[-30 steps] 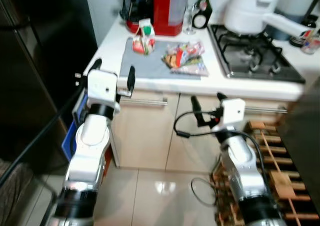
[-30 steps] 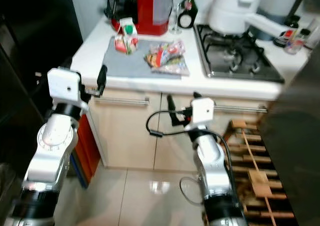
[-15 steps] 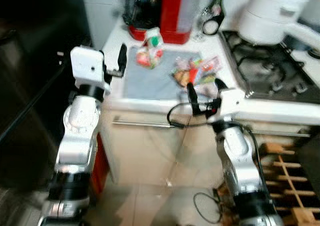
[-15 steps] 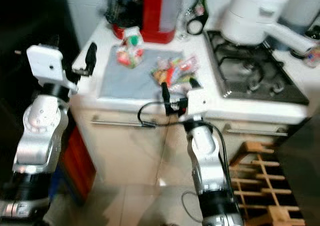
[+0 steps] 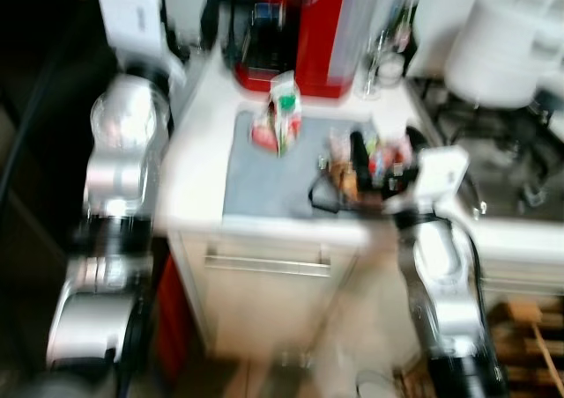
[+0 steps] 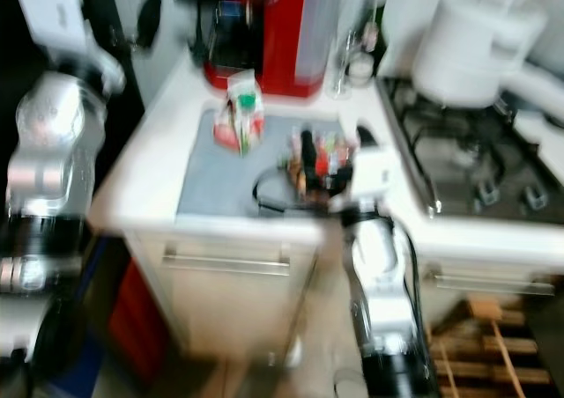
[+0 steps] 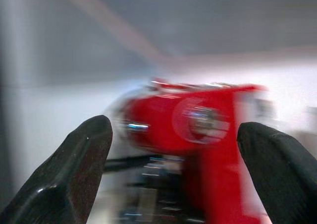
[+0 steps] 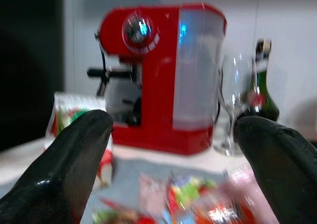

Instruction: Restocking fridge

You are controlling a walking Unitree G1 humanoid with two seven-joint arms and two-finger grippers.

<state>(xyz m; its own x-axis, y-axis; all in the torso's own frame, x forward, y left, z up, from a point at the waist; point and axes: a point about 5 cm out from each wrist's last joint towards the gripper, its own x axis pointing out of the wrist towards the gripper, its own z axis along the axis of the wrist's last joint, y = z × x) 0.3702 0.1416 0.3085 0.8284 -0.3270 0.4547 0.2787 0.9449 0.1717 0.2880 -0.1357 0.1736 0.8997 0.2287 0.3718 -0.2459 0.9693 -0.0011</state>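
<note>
On grey mat [image 5: 264, 165]: carton [image 5: 280, 114], snack packets [image 5: 374, 156].

Both arms have risen, the right gripper [image 5: 381, 148] now over the snack packets [image 5: 379, 158].

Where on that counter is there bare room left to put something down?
Free: the near part of the grey mat below the small carton, and the white counter strip along its left. Crowded: the snack packets under the right gripper, and around the red coffee machine.
</note>
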